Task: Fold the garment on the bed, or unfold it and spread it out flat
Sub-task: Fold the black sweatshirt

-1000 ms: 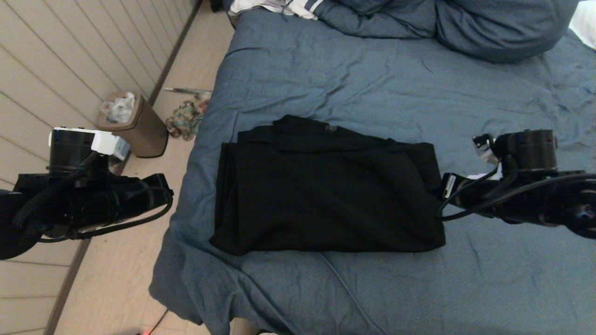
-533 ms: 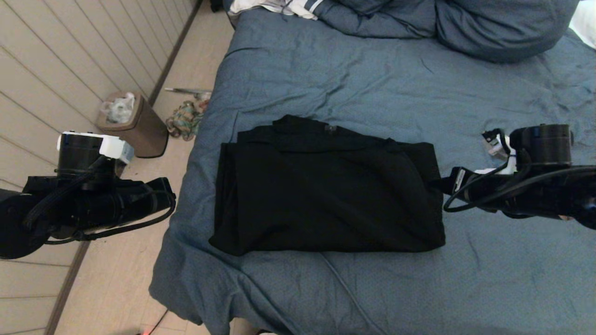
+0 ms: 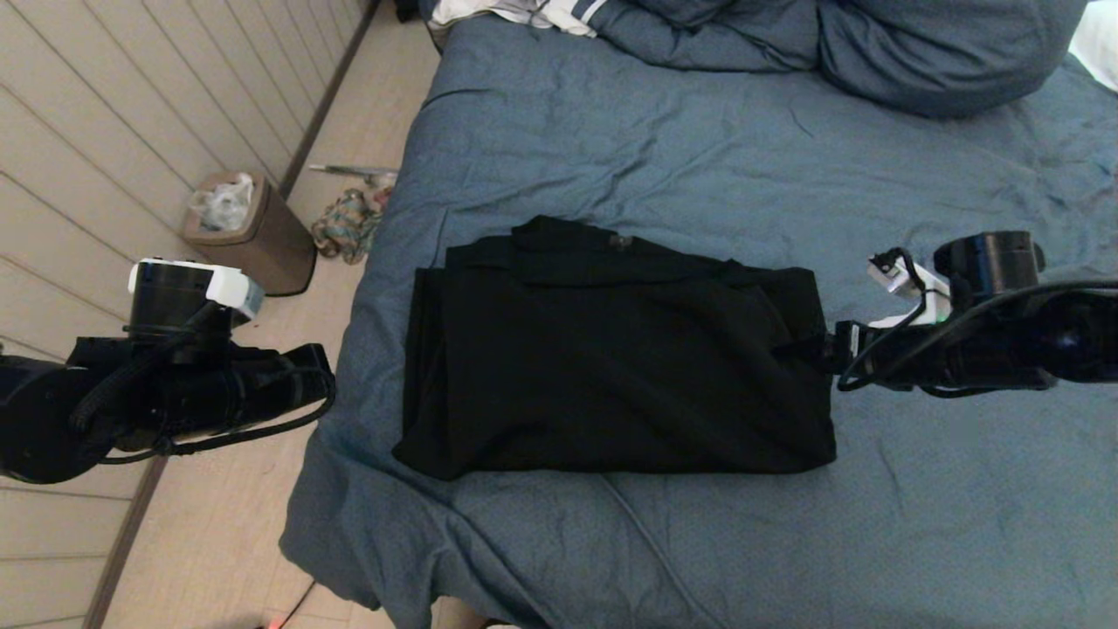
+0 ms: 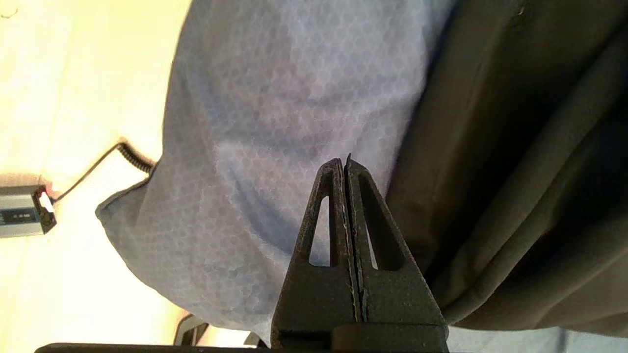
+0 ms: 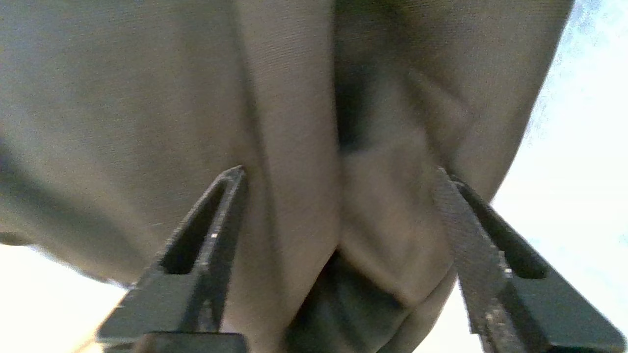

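A: Surface underfoot?
B: Wrinkled slate-blue bed [image 3: 699, 148], duvet creased all over, matching pillows [image 3: 943, 52] bunched at the far end beside a white striped cloth [image 3: 524, 12].
A: And the task's thing?
B: Black garment [image 3: 611, 349], folded into a rough rectangle, lying near the bed's left edge, closer to the near end than to the pillows.
A: Room around it?
B: Pale plank floor [image 3: 218, 542] along the bed's left side. Brown waste bin [image 3: 253, 231] against the panelled wall [image 3: 105, 131], multicoloured rag [image 3: 345, 223] on the floor between bin and bed.
A: Claws?
B: Left claw [image 4: 346, 169] pinched tight on nothing, hanging over the floor just off the bed's left edge, apart from the garment. Right claw [image 5: 338, 176] spread wide at the garment's right edge, fabric bulging between the fingers [image 5: 221, 206]; possibly brushing the cloth, hard to say from so close.
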Controlling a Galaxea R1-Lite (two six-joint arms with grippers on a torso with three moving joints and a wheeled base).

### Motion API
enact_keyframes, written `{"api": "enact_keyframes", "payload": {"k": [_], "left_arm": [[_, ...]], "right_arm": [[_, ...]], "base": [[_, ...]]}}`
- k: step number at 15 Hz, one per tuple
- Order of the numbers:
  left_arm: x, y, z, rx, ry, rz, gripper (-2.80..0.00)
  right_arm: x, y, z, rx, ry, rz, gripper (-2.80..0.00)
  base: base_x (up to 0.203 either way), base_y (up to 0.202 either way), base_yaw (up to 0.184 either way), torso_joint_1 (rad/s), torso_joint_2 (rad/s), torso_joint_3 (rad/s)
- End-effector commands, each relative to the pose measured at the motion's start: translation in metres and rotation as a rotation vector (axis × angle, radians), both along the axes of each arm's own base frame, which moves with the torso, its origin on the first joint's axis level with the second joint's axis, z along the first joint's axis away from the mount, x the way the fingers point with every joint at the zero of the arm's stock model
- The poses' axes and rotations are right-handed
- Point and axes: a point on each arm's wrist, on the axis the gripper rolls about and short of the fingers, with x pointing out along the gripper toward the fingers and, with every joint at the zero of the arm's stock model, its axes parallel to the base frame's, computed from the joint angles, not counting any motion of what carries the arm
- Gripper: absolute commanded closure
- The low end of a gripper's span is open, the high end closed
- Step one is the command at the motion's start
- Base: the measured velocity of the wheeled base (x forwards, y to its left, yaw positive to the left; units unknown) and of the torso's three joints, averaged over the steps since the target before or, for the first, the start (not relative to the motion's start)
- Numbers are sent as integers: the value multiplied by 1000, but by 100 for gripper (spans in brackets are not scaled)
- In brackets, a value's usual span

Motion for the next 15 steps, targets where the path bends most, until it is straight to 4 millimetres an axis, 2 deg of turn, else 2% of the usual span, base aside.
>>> {"api": "enact_keyframes", "payload": {"k": [1,4,8,13,15], "left_arm": [[4,-1,-6,2,19,2,0],[9,-2,-12,-2,38,-6,0],[12,-3,-14,-6,46,-2,0],[12,-4,-16,-6,52,-4,0],[12,-4,-16,-8,54,-3,0]], "right_arm": [[7,-9,-13,-19,26,-5,-280],[7,-11,-36,-73,61,48,-280],[14,-11,-49,-84,55,61,-280],[19,-6,-52,-70,65,67,-280],[28,8,-48,-51,55,89,-280]], "base": [[0,0,0,0,0,0],[0,0,0,0,0,0],[0,0,0,0,0,0],[0,0,0,0,0,0],[0,0,0,0,0,0]]}}
